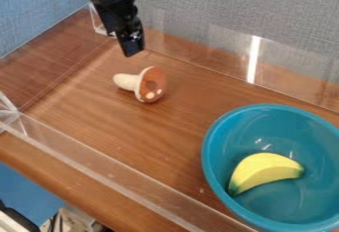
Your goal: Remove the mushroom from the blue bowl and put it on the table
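The mushroom (143,83) lies on its side on the brown table (79,107), cream stem pointing left and reddish-brown cap to the right, clear of the bowl. My black gripper (130,46) hangs above and behind it near the back wall, pointing steeply down. It looks open, with nothing in it and a gap of bare table between it and the mushroom. At the lower right stands the blue bowl (232,127), holding only a yellow-green wedge (265,171).
Low clear acrylic walls (252,53) edge the table at the back, left and front. The bowl fills the front right corner.
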